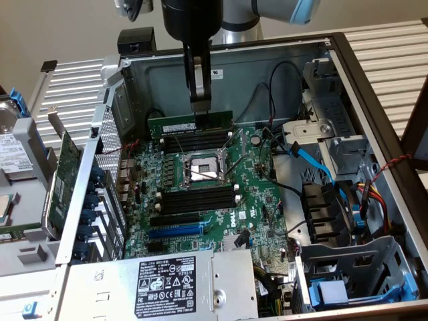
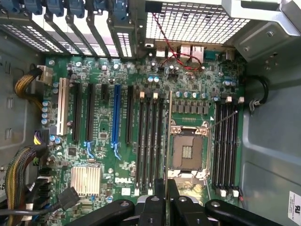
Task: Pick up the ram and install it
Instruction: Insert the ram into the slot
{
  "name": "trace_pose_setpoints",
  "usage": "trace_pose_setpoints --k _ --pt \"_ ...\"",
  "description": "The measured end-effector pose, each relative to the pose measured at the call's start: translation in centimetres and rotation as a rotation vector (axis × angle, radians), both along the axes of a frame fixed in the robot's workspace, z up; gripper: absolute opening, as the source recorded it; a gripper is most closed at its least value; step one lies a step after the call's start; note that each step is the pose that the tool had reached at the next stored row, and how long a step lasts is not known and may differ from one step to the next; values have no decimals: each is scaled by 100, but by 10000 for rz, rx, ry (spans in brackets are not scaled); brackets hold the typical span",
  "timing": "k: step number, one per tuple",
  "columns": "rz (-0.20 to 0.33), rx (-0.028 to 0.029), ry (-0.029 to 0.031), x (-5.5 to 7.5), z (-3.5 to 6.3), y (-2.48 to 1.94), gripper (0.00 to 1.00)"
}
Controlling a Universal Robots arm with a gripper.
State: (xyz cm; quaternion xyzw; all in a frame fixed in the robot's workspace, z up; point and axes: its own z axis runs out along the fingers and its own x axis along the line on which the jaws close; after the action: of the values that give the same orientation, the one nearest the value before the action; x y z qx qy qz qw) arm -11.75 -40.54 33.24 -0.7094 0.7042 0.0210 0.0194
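My gripper (image 1: 200,107) reaches down into the open computer case and is shut on the ram (image 1: 180,125), a long dark-green stick with a white label, held level by its top edge. The ram hangs just above the rear bank of black memory slots (image 1: 197,142), behind the CPU socket (image 1: 200,167). In the wrist view the ram (image 2: 168,141) appears edge-on as a thin line running out from my gripper (image 2: 167,197), between a bank of memory slots (image 2: 150,141) and the CPU socket (image 2: 188,150). I cannot tell whether it touches a slot.
A second slot bank (image 1: 197,197) lies in front of the socket. A green expansion card (image 1: 63,177) stands outside the case at the exterior view's left. The power supply (image 1: 180,284) fills the front. A blue cable (image 1: 311,157) and drive cages crowd the right.
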Motion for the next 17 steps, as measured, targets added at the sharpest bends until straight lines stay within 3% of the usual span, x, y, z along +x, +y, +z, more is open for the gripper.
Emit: trace_pose_setpoints --k 17 --pt "-2 -1 2 0 -308 2 14"
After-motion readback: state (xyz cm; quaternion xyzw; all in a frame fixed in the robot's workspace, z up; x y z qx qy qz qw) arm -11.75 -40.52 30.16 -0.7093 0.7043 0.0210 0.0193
